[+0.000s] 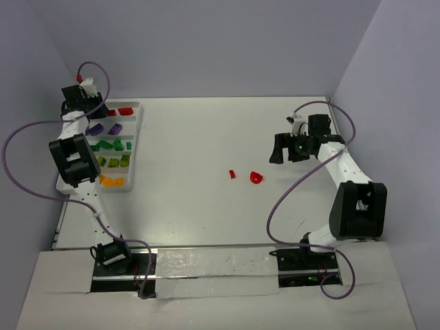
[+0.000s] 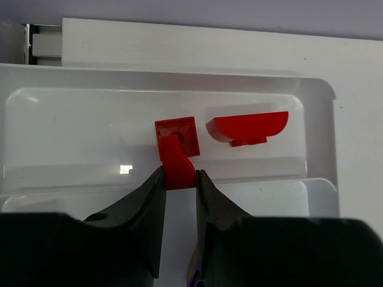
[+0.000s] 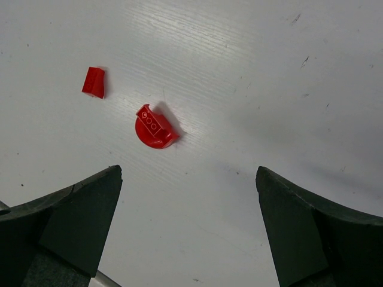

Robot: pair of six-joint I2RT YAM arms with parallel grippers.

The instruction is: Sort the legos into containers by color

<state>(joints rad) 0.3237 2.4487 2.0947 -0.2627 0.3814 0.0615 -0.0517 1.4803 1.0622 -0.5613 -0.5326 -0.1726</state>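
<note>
**Item in hand:** one red lego (image 2: 178, 167), clamped between the jaws of my left gripper (image 2: 178, 181) over the red compartment (image 2: 72, 131) at the far end of the white tray (image 2: 317, 119). It is not yet let go. I cannot tell whether the red square face above it belongs to the same piece.

**In that compartment:** one red half-round brick (image 2: 248, 127), lying just beside the held piece.

**Other rows, seen from overhead:** purple legos (image 1: 115, 128), dark green legos (image 1: 118, 144), lime-yellow legos (image 1: 113, 162) and orange legos (image 1: 111, 182). Each colour has its own row, with none mixed as far as I can see.

**Outstanding:** two reds loose on the table (image 1: 206, 130), well apart from the tray. They are a small red wedge (image 3: 94, 82) and a loose half-round red brick (image 3: 155, 127), near each other but not touching.

**Right gripper (image 3: 188, 173):** jaws wide apart, holding nothing, hanging to the right of those two.

**Judgement:** nearly finished, with one release and two red pickups left.
</note>
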